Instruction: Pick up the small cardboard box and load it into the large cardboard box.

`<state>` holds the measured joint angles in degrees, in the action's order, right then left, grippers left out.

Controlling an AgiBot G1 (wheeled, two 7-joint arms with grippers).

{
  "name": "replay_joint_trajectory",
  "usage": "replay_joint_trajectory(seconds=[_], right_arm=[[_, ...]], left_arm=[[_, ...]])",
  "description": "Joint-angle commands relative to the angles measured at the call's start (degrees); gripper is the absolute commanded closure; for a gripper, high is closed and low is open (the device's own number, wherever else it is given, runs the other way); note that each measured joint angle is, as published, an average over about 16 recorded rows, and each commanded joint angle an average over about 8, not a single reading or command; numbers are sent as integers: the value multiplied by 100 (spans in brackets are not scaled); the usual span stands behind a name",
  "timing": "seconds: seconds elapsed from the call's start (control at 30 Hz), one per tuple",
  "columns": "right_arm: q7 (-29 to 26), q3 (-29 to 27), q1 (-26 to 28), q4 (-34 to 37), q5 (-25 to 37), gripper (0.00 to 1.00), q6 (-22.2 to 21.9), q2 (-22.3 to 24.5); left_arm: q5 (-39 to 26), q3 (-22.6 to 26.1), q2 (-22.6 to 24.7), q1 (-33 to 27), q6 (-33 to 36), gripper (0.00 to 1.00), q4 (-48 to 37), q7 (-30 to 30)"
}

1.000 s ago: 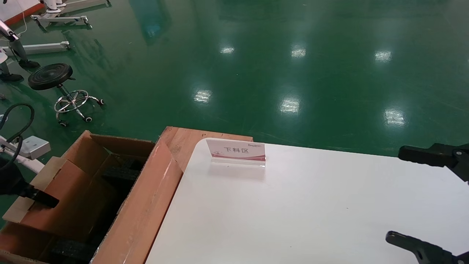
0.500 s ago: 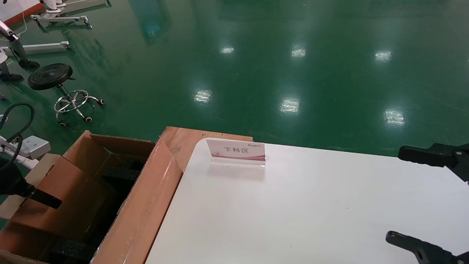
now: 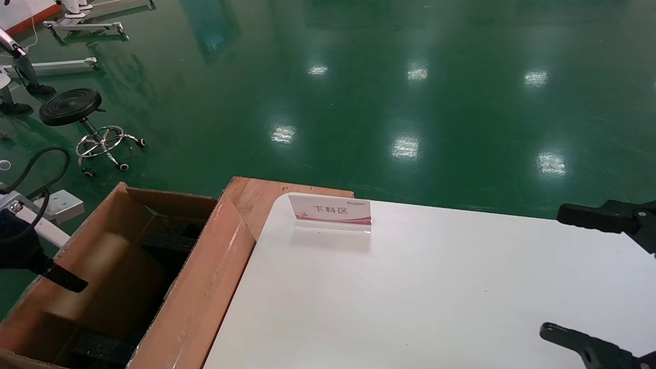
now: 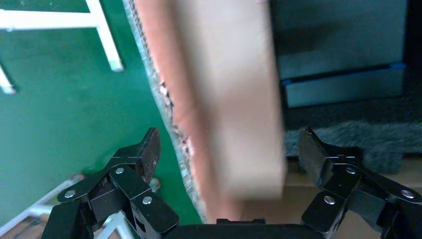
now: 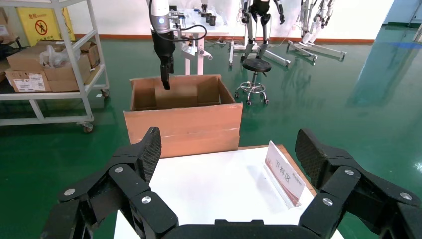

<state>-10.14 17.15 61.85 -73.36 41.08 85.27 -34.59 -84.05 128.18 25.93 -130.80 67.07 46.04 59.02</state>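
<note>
The large cardboard box stands open left of the table, with black foam inside. The small cardboard box appears as a blurred brown shape inside it, against the left wall. In the left wrist view the small cardboard box lies between and beyond my left gripper's spread fingers, touching neither. That gripper is open above the carton's left edge. My right gripper hangs open over the table's right side, holding nothing.
A white table carries a small sign stand at its far left corner. A reddish wooden board lies under that corner. A black stool and metal frames stand on the green floor at far left.
The left gripper has let go of the small box, which has dropped from the carton's left rim into the carton. The right arm has not moved.
</note>
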Motion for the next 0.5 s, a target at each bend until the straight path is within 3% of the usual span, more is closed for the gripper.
replay_joint_trajectory(seconds=[0.03, 0.27, 0.5], right_arm=[[0, 1, 0, 0, 0, 0, 0, 0], [1, 3, 1, 0, -2, 0, -1, 1], [2, 5, 1, 0, -3, 0, -2, 2]], left_arm=[[-52, 23, 72, 22, 8, 0, -38, -6], [-211, 4, 216, -165, 18, 0, 186, -156], [-137, -298, -16, -807, -103, 0, 950, -866]])
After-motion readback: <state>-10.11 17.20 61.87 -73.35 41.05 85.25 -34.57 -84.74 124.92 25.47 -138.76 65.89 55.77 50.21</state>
